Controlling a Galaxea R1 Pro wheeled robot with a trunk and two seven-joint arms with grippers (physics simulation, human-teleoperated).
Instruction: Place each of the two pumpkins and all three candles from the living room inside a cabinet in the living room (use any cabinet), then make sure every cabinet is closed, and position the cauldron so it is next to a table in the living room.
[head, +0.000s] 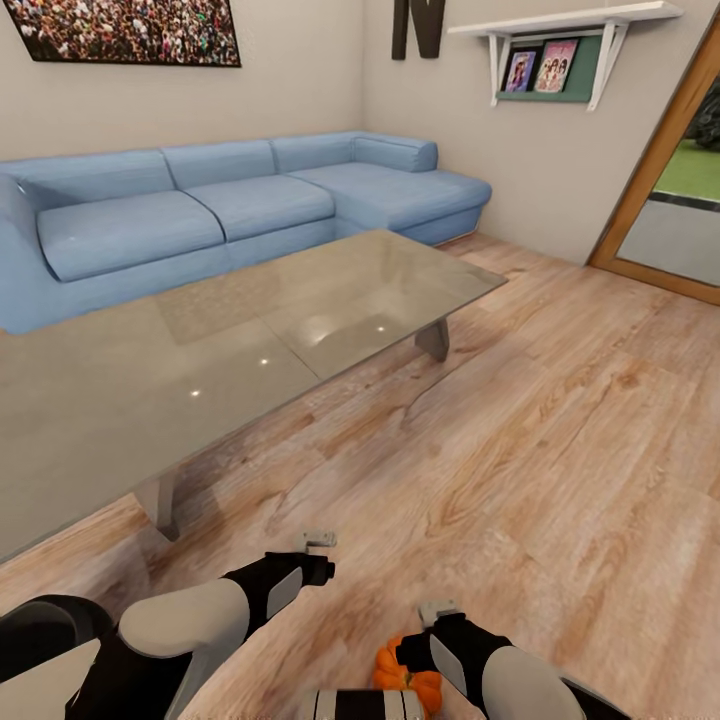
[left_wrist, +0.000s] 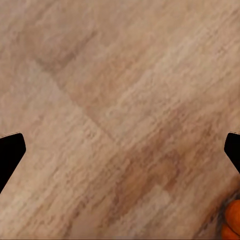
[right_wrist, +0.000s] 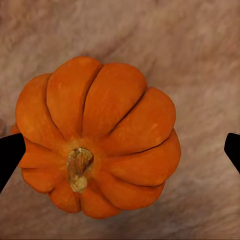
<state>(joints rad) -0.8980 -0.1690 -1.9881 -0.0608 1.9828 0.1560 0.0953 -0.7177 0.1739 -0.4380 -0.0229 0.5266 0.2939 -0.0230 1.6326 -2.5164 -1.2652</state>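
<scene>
One orange ribbed pumpkin (head: 405, 675) sits on the wooden floor just in front of my base. My right gripper (right_wrist: 120, 150) hangs straight above the pumpkin (right_wrist: 100, 140), open, with its dark fingertips (right_wrist: 10, 152) wide apart on either side and not touching it. My left gripper (left_wrist: 120, 155) is open over bare floor, with an edge of the pumpkin (left_wrist: 232, 220) beside it. The glass-topped table (head: 200, 390) stands ahead on the left. The candles, the cabinet and the cauldron are out of view.
A blue corner sofa (head: 230, 200) runs along the wall behind the table. A wall shelf (head: 560, 60) with pictures hangs at the back right, and a wood-framed glass door (head: 680, 210) is at the right. Open wooden floor (head: 560, 420) stretches right of the table.
</scene>
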